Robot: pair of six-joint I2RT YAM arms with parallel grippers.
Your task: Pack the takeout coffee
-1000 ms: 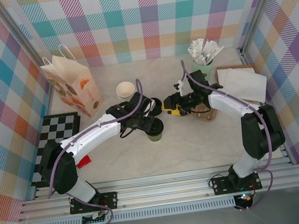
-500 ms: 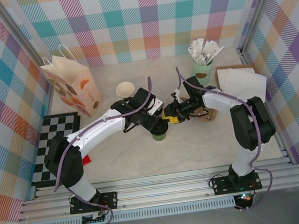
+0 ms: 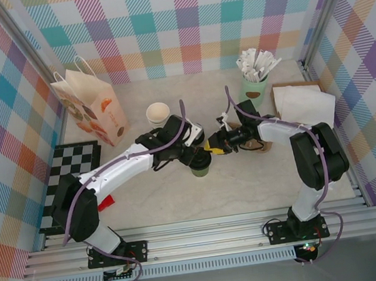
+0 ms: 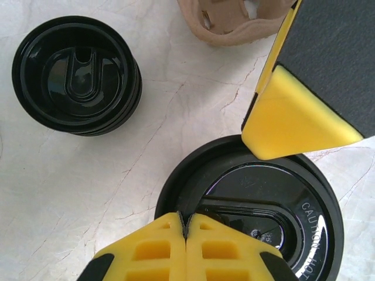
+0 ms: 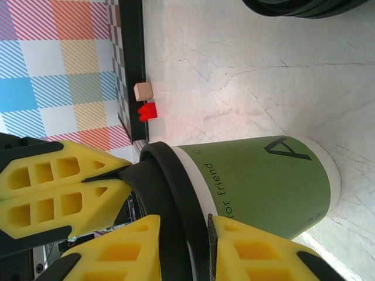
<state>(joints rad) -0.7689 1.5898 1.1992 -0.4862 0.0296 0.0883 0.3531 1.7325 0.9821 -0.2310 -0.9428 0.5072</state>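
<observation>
Now the takeout coffee stands upright mid-table. The left gripper, jaws closed and empty, rests on its black lid; the right gripper pinches the lid's rim from the right.

**A:** Left side, item by item?

**B:** One printed paper bag with twin handles, upright by the left wall. One checkerboard mat, flat, in front of it. One red block at the mat's right edge. One beige block just beside the red one.

**A:** Centre?

**B:** One stack of lidless cups, upright, right of the bag. One stack of black lids, standing on the marble table. One brown pulp carrier near the lids, apart from them.

**A:** Right side?

**B:** One mint mug at the back, crammed with white sachets. One pile of white napkins just beside the mug, along the right wall.
</observation>
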